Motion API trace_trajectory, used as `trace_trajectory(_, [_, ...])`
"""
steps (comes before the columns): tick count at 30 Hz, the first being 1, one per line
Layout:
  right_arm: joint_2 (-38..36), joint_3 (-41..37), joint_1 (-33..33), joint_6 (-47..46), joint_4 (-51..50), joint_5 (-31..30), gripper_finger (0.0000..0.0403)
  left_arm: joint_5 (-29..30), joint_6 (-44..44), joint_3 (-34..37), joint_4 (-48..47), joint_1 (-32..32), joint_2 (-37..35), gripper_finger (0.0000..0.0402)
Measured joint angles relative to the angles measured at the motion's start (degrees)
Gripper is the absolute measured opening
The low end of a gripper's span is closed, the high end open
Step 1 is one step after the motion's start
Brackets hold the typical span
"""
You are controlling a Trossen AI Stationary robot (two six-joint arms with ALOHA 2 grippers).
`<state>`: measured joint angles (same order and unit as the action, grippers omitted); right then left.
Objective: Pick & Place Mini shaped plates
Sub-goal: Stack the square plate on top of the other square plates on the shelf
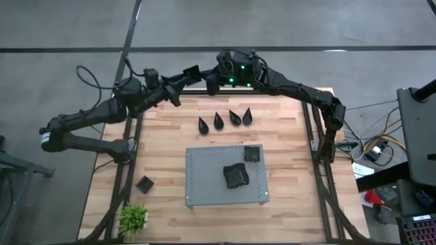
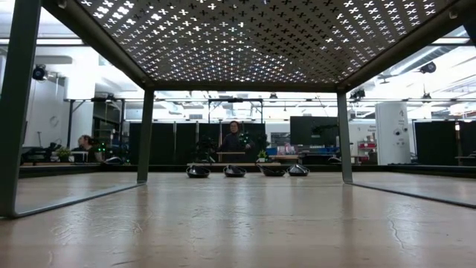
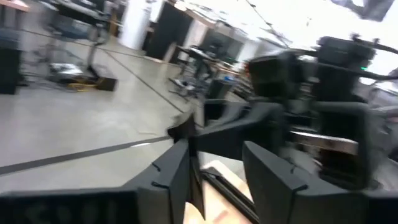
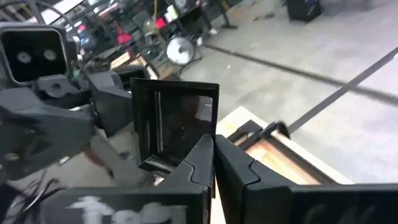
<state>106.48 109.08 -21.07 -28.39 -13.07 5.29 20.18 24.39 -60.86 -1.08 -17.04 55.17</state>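
High view, claws: the left claw (image 1: 191,73) and the right claw (image 1: 210,81) meet tip to tip in the air above the far edge of the surface (image 1: 170,156). This reads as one arm passing a plate to the other. The plate itself shows as a dark square between the claws.
High view, plates at rest: four teardrop plates (image 1: 219,121) lie in a row on the wood. One square plate (image 1: 252,154) and a dark pile of plates (image 1: 236,175) sit on the grey perforated board (image 1: 204,184). A lone square plate (image 1: 144,183) lies near the green plant (image 1: 133,218).
High view, obstacles: only the teardrop row lies between the claws and the board, and it sits just below their path.
Low view: the camera looks under the perforated board (image 2: 245,37). The teardrop plates (image 2: 234,171) stand in line on the surface, well apart from the board's legs. A person (image 2: 234,138) stands far off in the room.
Left wrist view: the left claw (image 3: 217,177) has its fingers (image 3: 174,168) apart, gripping nothing, and the other arm (image 3: 323,93) is close ahead.
Right wrist view: the right claw (image 4: 213,149) is clamped together on the lower edge of a held square plate (image 4: 177,124), which stands upright with its raised rim showing. An edge grip like this probably makes it easy to lay flat later. The left arm (image 4: 56,118) crowds in just beside it and should back away first.
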Motion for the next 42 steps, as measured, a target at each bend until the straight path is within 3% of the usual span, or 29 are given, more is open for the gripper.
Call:
trace_trajectory(8, [-0.02, 0.0, -3.76, -0.36, -6.62, 13.03, 0.0008, -2.63, 0.06, 0.0, 0.24, -0.02, -0.16, 0.0176])
trace_trajectory(16, [-0.35, 2.71, -7.01, 3.49, -22.5, 27.79, 0.0008, -4.3, 0.07, 0.0, 0.2, -0.04, -0.32, 0.0177])
trace_trajectory(31, [-0.48, 16.28, -8.91, 30.57, -70.14, 30.29, 0.0008, -5.98, 2.57, 0.13, -0.47, -0.04, -0.34, 0.0177])
trace_trajectory(42, [-3.04, 15.96, -5.45, 37.5, -76.97, 30.75, 0.0008, -5.96, 3.19, 0.13, -1.07, -0.09, -0.32, 0.0177])
